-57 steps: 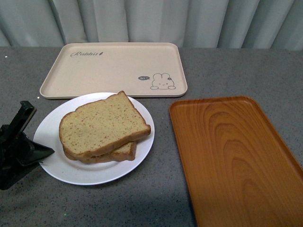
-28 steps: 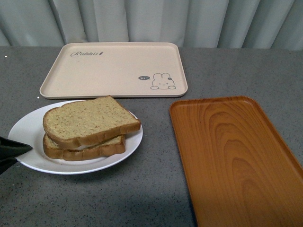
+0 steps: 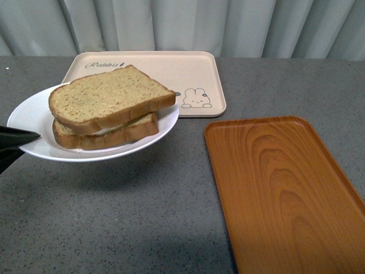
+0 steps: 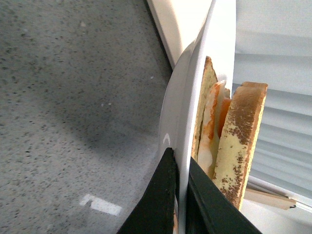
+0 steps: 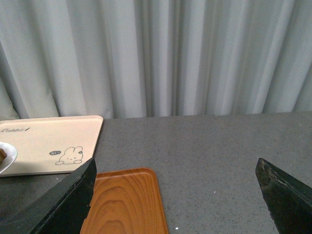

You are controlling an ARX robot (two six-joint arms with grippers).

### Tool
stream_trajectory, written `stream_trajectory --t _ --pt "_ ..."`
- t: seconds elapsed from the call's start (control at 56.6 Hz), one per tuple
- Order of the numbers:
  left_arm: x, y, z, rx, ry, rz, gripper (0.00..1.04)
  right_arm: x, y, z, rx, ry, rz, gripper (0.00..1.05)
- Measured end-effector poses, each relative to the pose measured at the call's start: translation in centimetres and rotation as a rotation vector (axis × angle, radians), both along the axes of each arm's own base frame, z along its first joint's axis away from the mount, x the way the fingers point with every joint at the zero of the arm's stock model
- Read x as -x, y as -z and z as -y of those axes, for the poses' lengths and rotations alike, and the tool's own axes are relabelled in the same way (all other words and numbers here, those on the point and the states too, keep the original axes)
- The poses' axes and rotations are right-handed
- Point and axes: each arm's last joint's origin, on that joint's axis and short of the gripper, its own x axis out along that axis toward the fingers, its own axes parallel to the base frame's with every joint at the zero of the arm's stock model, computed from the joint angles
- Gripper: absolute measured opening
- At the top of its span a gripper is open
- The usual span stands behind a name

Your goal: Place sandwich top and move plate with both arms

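Note:
The white plate (image 3: 33,116) hangs above the table at the left, tilted a little, with its shadow on the grey surface below. My left gripper (image 3: 23,144) is shut on its near-left rim; in the left wrist view the black jaws (image 4: 179,192) clamp the thin white plate rim (image 4: 192,97) from both sides. The sandwich top (image 3: 108,96), a tan speckled slice, lies on the lower slice with fried egg (image 4: 214,122) between them; its crust edge (image 4: 241,141) shows beside the plate. My right gripper (image 5: 175,163) is open over the table, holding nothing.
A beige rabbit-printed tray (image 3: 188,74) lies at the back, partly behind the lifted plate. An orange wood-grain tray (image 3: 279,188) lies at the right front. Grey curtains hang behind the table. The right wrist view shows both trays, orange (image 5: 124,200) and beige (image 5: 48,139).
The plate with the sandwich has risen off the table in the left gripper's hold and now hangs higher, in front of the beige tray. The left gripper has risen near the left edge.

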Motion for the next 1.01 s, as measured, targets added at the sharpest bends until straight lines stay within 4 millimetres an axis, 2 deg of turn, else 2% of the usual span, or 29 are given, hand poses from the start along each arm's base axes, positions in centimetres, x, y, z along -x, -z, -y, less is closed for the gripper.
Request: stream_trajectory --t 0.141,0.389,0.513,0.636,0.848,1.007 --pt "-2.0 0.1 0.9 0.021 -0.008 0.020 0.04 0.0 0.0 0.0 0.000 0.000 0.000 0.96" --pt "-8.1 0.8 3.0 0.037 -0.030 0.061 0.04 0.0 0.0 0.0 0.000 0.000 0.000 0.96" --pt "-12.1 1.9 4.1 0.022 -0.077 0.063 0.04 0.0 0.0 0.0 0.000 0.000 0.000 0.96" --pt "-14.7 3.1 4.8 0.015 -0.092 0.064 0.04 0.0 0.0 0.0 0.000 0.000 0.000 0.96" --pt "-18.0 5.0 5.6 0.015 -0.114 0.042 0.04 0.0 0.0 0.0 0.000 0.000 0.000 0.96" --pt "-19.2 6.0 5.7 0.006 -0.126 0.025 0.04 0.0 0.0 0.0 0.000 0.000 0.000 0.96"
